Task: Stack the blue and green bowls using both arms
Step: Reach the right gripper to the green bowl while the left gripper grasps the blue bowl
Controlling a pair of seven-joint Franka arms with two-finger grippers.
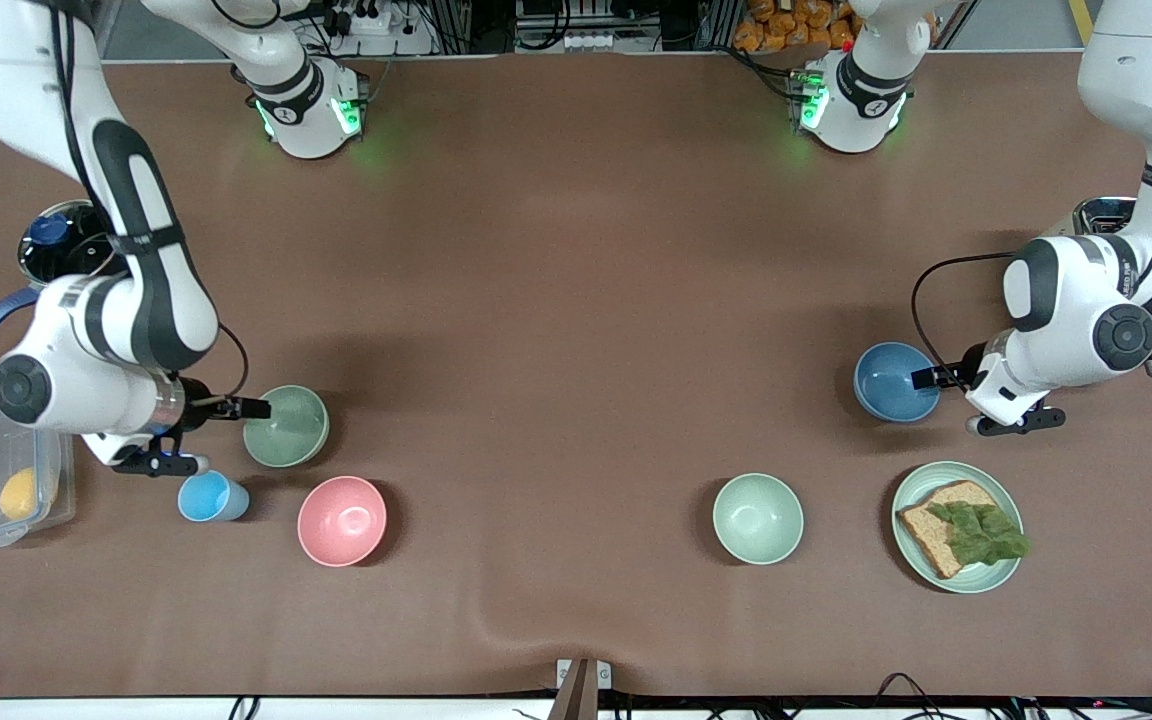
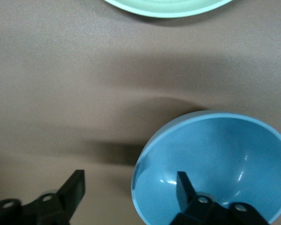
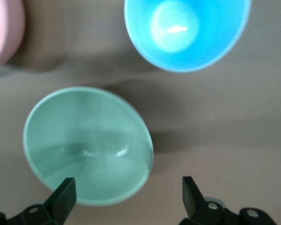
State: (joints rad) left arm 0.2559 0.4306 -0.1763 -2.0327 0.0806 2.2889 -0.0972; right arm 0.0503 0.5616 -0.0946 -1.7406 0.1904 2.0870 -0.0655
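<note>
Wrist views showing spread fingers: left gripper (image 2: 129, 187) straddling blue bowl's (image 2: 215, 166) rim, right gripper (image 3: 129, 194) straddling green bowl's (image 3: 86, 145) rim; both bowls facing mouth-up.

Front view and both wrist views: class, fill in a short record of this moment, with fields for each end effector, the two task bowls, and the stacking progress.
left end effector: open, one finger inside the blue bowl, one outside its rim
right end effector: open, at the green bowl rim
blue bowl: on the table, toward the left arm's end
green bowl: on the table, toward the right arm's end, beside the cup
stacking: not yet done, bowls apart
</note>
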